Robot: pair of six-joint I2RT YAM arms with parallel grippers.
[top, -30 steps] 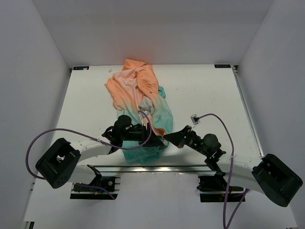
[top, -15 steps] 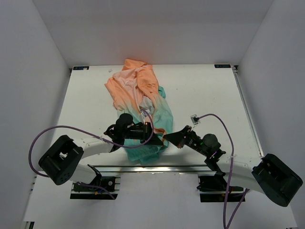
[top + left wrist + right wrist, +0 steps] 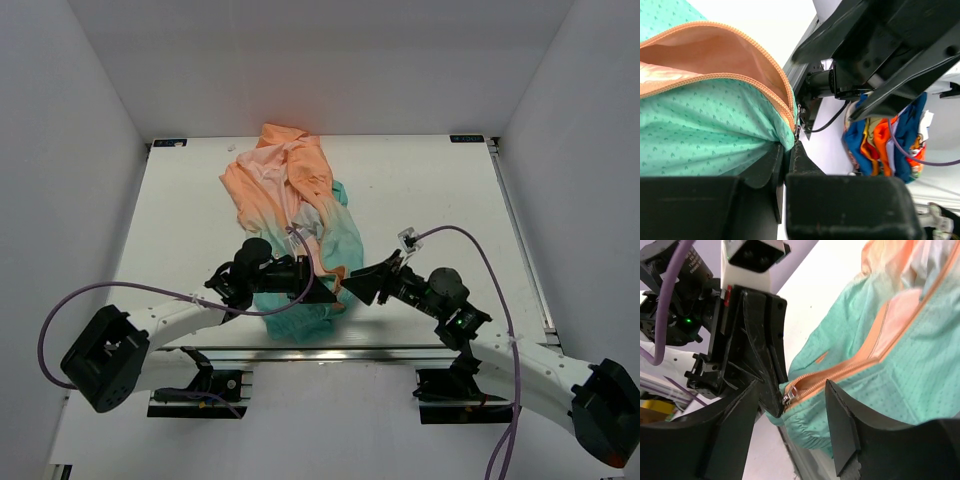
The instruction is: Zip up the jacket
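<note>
The jacket (image 3: 285, 185) lies crumpled mid-table, orange at the far end and teal at the near hem (image 3: 300, 305). My left gripper (image 3: 322, 284) is shut on the teal hem corner (image 3: 782, 137), just below the orange zipper's metal slider (image 3: 798, 128). My right gripper (image 3: 350, 286) faces it from the right, open. Its fingers (image 3: 845, 425) straddle the hem (image 3: 810, 427) without touching it. The slider (image 3: 789, 398) sits at the zipper's bottom end, against the left gripper's fingers (image 3: 762, 350). The zipper (image 3: 875, 347) runs up to the right, its halves parting higher up.
The table's near edge with its metal rail (image 3: 340, 350) lies directly under the hem. Both arm bases (image 3: 200, 385) sit below it. White walls (image 3: 70, 150) enclose the table on three sides. A heap of coloured cloth (image 3: 885, 135) shows beyond the table edge.
My left gripper has shut on the hem corner. My right gripper, shut a moment ago at the zipper's end, has opened. Both arms have risen slightly.
</note>
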